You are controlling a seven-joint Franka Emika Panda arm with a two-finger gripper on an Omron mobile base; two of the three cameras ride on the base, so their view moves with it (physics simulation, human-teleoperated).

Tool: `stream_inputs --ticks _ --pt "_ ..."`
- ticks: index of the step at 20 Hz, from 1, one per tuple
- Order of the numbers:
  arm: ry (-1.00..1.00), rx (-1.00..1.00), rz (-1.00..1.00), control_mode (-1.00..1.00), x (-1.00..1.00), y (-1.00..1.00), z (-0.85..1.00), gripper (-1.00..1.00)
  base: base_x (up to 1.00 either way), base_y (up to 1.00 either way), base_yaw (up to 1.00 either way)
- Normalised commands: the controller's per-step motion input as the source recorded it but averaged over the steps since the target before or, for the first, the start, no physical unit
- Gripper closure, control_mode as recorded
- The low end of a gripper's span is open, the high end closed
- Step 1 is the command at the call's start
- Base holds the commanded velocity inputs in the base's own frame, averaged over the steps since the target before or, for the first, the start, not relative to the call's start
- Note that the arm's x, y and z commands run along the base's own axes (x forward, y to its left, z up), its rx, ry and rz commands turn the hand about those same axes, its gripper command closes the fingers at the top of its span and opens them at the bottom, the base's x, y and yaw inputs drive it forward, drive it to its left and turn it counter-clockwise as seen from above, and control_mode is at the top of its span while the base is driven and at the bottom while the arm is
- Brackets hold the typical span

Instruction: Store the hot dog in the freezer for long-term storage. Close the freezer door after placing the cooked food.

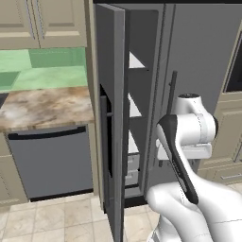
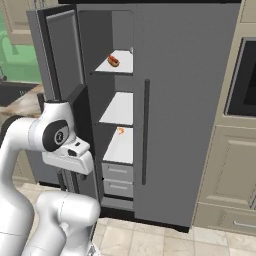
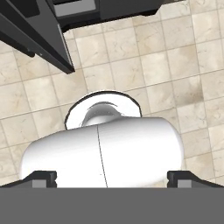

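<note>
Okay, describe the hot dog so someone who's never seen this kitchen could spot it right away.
Find the tall grey freezer with its door swung open. On its top white shelf lies the hot dog, a reddish-brown sausage in a tan bun, unlike the smaller orange bit two shelves down.

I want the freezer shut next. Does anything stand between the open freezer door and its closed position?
No: the robot arm stands beside the open freezer door, clear of its swing. The hot dog already lies on the top shelf.

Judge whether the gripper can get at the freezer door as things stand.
Probably yes: the freezer door stands wide open beside the arm with nothing between, though the open gripper points down at the floor and must swing up.
</note>
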Motion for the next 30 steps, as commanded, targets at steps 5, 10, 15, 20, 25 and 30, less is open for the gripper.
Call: stream_inputs --ticks 5,10,15,20,25,30 --pt "0.00 0.00 0.00 -1.00 0.00 0.00 0.00 -1.00 0.00 0.00 0.00" --pt "0.00 0.00 0.00 -1.00 0.00 0.00 0.00 -1.00 0.00 0.00 0.00" --pt "0.00 0.00 0.00 -1.00 0.00 0.00 0.00 -1.00 0.00 0.00 0.00" --pt "0.00 0.00 0.00 -1.00 0.00 0.00 0.00 -1.00 0.00 0.00 0.00" --pt "-0.04 0.00 -0.18 -1.00 -0.38 0.45 0.00 -1.00 0.00 0.00 0.00" --pt "-0.12 -0.01 -0.40 -1.00 0.08 0.79 0.00 -1.00 0.00 0.00 0.00"
